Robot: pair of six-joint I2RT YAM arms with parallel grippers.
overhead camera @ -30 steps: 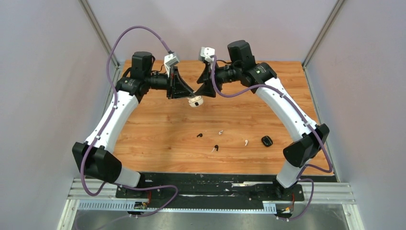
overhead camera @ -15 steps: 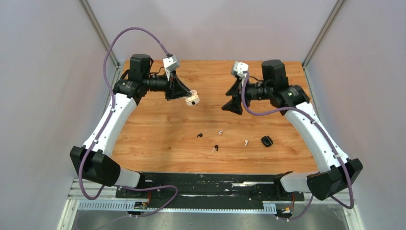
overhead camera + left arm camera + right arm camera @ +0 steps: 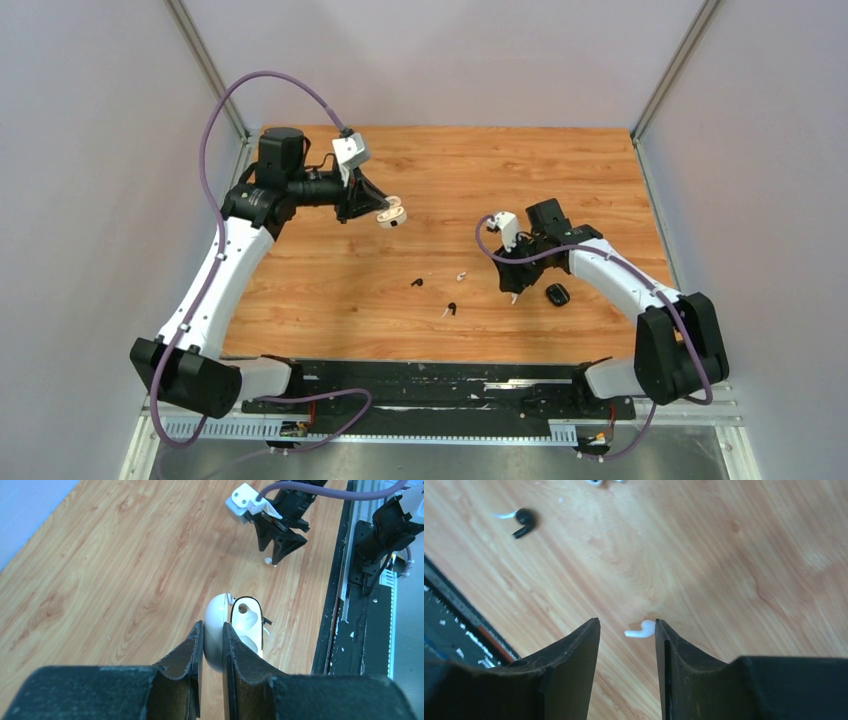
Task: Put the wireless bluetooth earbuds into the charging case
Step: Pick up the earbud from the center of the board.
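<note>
Fingers (image 3: 196, 645) of the left gripper (image 3: 213, 630) were clamped on the charging case (image 3: 247, 625). They pinched its white lid between them, while the open body, one socket showing, sat just outside one finger. The case was held in the air above the wooden table (image 3: 330, 290). Well ahead of those tips, low over the boards, was the right gripper (image 3: 627, 622), its two fingers apart and gripping nothing. A white earbud (image 3: 642, 629) lay on the wood below the right fingertips, its bulb nearer one finger and its stem pointing toward the other, short of it. Farther out beyond the tips lay a black earbud (image 3: 523, 520) with a thin white piece (image 3: 504, 515) just beside it, too small to identify. From overhead, a small black case (image 3: 557, 294) sat just beside the right gripper on its outer side. A second black earbud (image 3: 416, 283) and a second white earbud (image 3: 460, 275) lay between the two grippers, apart from each other.
</note>
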